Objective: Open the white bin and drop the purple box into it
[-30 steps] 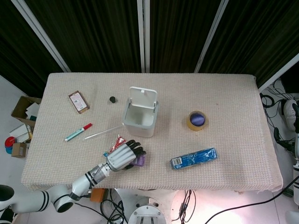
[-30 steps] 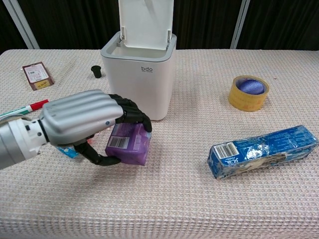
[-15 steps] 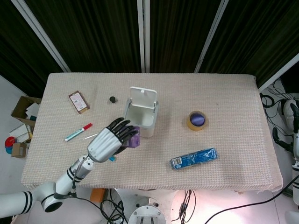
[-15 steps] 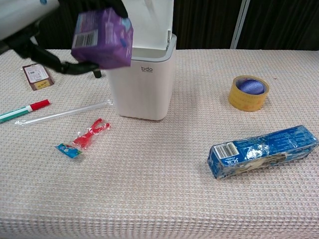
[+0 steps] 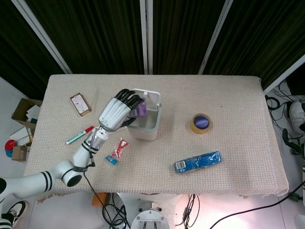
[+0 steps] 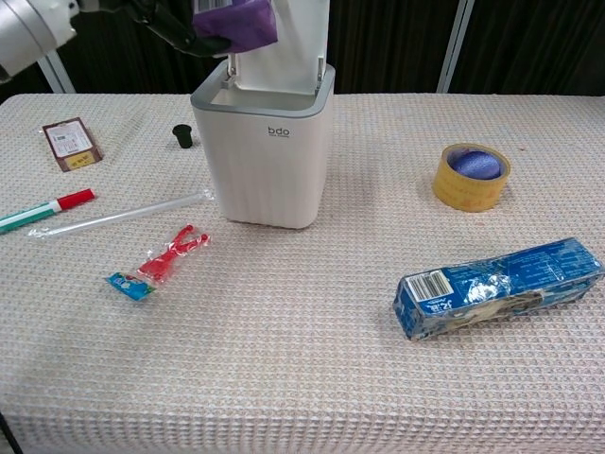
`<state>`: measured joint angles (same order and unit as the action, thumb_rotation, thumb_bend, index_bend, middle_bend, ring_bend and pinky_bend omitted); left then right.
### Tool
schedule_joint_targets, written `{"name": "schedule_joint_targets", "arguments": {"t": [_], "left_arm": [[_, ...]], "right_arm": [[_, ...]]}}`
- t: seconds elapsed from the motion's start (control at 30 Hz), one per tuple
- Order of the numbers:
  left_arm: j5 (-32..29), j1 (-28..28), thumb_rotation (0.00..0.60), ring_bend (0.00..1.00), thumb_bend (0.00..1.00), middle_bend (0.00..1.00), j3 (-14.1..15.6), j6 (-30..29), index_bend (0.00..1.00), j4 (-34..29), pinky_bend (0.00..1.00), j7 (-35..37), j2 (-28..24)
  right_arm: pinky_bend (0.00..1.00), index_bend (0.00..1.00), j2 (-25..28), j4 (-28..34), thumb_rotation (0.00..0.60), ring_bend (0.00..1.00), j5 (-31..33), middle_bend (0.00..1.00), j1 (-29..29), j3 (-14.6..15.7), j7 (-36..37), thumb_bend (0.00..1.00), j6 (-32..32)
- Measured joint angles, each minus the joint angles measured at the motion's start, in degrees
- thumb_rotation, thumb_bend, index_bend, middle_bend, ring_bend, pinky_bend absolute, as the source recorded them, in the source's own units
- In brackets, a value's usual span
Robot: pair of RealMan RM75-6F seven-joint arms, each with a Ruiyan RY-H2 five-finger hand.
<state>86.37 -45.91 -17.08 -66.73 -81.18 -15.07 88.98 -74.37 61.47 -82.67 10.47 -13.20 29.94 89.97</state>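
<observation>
The white bin [image 5: 147,125] [image 6: 269,151] stands mid-table with its lid flipped up at the back. My left hand [image 5: 116,110] [image 6: 142,14] holds the purple box [image 5: 139,110] [image 6: 236,21] in the air over the bin's left rim, partly above the opening. In the chest view the box and hand sit at the top edge, cut off by the frame. My right hand shows partly at the right edge of the head view.
A red candy wrapper [image 5: 118,149] [image 6: 161,262], a clear straw [image 6: 123,216] and a red-capped marker [image 5: 79,135] lie left of the bin. Beyond them are a brown card [image 5: 80,104] and a black cap [image 5: 114,101]. Right of the bin are a tape roll [image 5: 201,123] and a blue packet [image 5: 197,161].
My left hand has lifted the purple box off the table near the front edge and carried it up and back, to above the bin's opening.
</observation>
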Motion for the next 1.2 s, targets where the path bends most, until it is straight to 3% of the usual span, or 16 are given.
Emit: {"name": "schedule_joint_targets", "arguments": {"t": [0.33,0.5,0.6,0.93,1.2], "left_arm": [[-1.3,-2.8,0.6,0.22,0.44,0.58,1.4,1.7,0.5,4.5,0.23,1.6,4.6],[0.2,-3.3,0.6,0.17,0.27,0.23,2.5,1.6,0.25,4.5,0.23,3.5,4.3],[0.5,-3.6,0.6,0.12,0.18,0.11,2.9,1.7,0.13,4.6,0.23,4.6,3.7],[0.3,-2.4,0.6,0.1,0.14,0.09,3.7,0.0,0.1,1.6,0.22,3.7,1.2],[0.9,2.8,0.6,0.1,0.14,0.1,6.6,-4.3,0.1,-6.4,0.23,-0.3,-5.0]], "right_arm": [[0.0,0.0,-0.6,-0.9,0.6,0.0,0.5,0.0,-0.1,0.0,0.9,0.36,-0.4],[0.0,0.0,-0.8,-1.5,0.6,0.0,0.6,0.0,-0.3,0.0,1.6,0.36,-0.3],[0.0,0.0,-0.7,-1.5,0.6,0.0,0.5,0.0,-0.3,0.0,1.7,0.36,-0.1],[0.0,0.0,-0.1,0.3,0.6,0.0,0.0,0.0,-0.6,0.2,0.9,0.36,0.8],[0.0,0.0,-0.1,1.6,0.6,0.0,-0.8,0.0,-1.5,0.8,-0.3,0.36,2.4]]}}
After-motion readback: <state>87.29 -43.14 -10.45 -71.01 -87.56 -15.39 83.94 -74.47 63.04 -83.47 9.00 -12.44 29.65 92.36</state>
